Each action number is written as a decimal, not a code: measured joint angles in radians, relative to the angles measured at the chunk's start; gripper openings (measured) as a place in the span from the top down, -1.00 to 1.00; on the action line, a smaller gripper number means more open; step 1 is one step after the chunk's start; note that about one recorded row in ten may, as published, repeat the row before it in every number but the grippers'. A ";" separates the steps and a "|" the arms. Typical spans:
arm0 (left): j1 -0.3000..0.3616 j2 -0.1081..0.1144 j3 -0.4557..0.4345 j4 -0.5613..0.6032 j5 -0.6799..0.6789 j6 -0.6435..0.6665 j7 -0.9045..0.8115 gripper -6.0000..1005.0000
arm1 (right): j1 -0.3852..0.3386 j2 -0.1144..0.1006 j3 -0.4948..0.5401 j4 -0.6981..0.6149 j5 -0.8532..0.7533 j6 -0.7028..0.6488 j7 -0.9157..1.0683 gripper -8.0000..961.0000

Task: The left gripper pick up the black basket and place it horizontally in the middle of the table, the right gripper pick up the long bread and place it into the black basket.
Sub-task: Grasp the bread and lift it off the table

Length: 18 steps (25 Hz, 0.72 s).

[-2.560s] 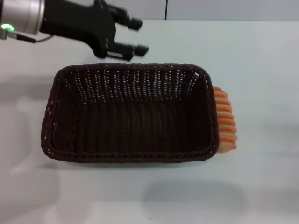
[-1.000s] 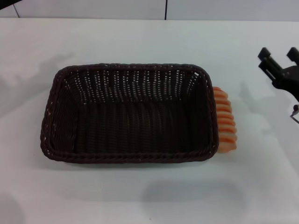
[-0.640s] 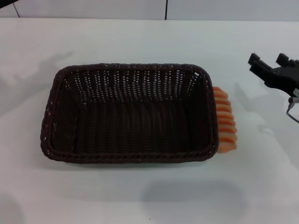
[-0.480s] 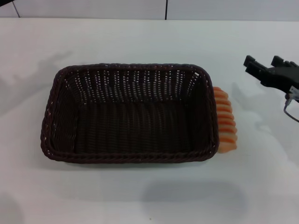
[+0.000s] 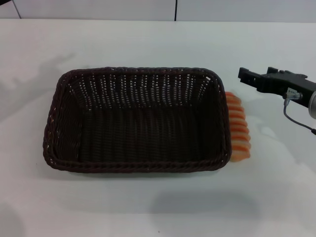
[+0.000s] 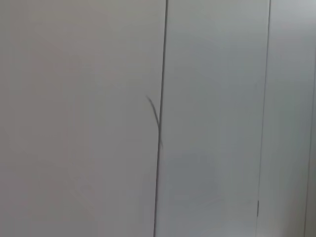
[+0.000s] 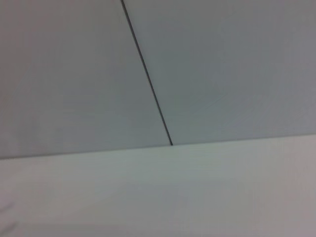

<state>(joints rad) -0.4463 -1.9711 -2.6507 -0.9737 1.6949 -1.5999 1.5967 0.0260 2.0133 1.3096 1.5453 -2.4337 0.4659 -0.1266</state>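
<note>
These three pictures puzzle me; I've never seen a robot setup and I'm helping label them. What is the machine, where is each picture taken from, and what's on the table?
It is a two-armed robot with a camera on its head and one on each wrist. The head view looks down on a white table. A black basket lies there lengthwise, empty. The long bread lies on the table right against the basket's short end on the robot's right. The right gripper reaches in from the right, above the table near the bread, holding nothing. The left gripper is out of sight. Both wrist views show only pale wall panels with dark seams; the right one also catches some tabletop.
</note>
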 joint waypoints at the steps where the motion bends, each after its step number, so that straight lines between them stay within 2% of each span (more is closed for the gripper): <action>1: 0.000 0.000 0.000 0.001 0.000 0.000 0.002 -0.21 | 0.001 0.016 0.024 0.001 0.001 0.032 -0.018 -0.61; 4: 0.001 0.000 0.000 0.002 0.000 0.001 0.006 -0.21 | 0.002 0.050 0.079 0.003 0.005 0.101 -0.055 -0.61; 6: 0.002 0.000 0.000 0.004 -0.001 0.004 0.013 -0.21 | 0.004 0.059 0.098 0.003 0.007 0.123 -0.064 -0.61; 18: -0.001 0.000 0.000 0.012 -0.003 0.004 0.016 -0.20 | 0.084 0.059 0.126 -0.078 0.013 0.187 -0.069 -0.60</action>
<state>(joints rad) -0.4478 -1.9711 -2.6507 -0.9618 1.6916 -1.5961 1.6123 0.1098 2.0724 1.4356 1.4678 -2.4209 0.6526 -0.1955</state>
